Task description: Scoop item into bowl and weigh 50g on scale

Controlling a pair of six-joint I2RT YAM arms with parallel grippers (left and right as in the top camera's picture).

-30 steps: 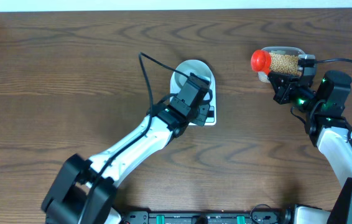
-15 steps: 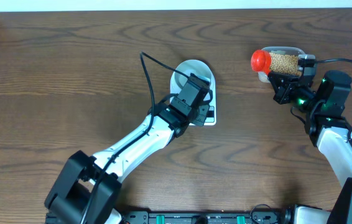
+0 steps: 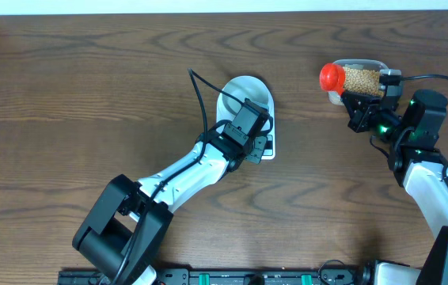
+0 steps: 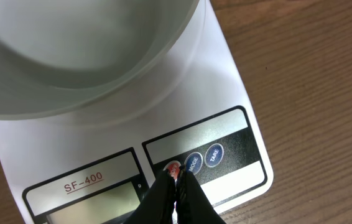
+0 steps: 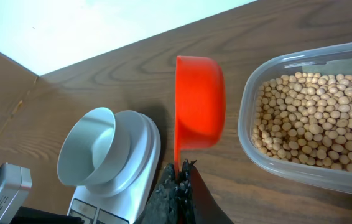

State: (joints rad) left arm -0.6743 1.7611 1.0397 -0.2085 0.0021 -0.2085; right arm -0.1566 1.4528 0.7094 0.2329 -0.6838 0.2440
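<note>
The white scale (image 4: 226,93) carries the pale bowl (image 4: 70,56), which looks empty. My left gripper (image 4: 177,177) is shut, its tips resting on the scale's red button (image 4: 172,168) beside the two blue buttons. From overhead, the left gripper (image 3: 259,142) covers the front of the scale (image 3: 271,152), and the bowl (image 3: 244,89) shows behind it. My right gripper (image 5: 179,168) is shut on the handle of an empty red scoop (image 5: 199,102). The scoop sits just left of a clear tub (image 5: 350,180) filled with tan beans (image 5: 313,118).
In the overhead view the tub (image 3: 362,79) and the red scoop (image 3: 332,76) sit at the back right, about a hand's width from the scale. A white wall strip runs along the table's far edge. Dark wood tabletop surrounds everything.
The left arm's elbow and lower links have swung to the right while its fingertips came down to the scale's buttons. The right arm and scoop have not moved.
</note>
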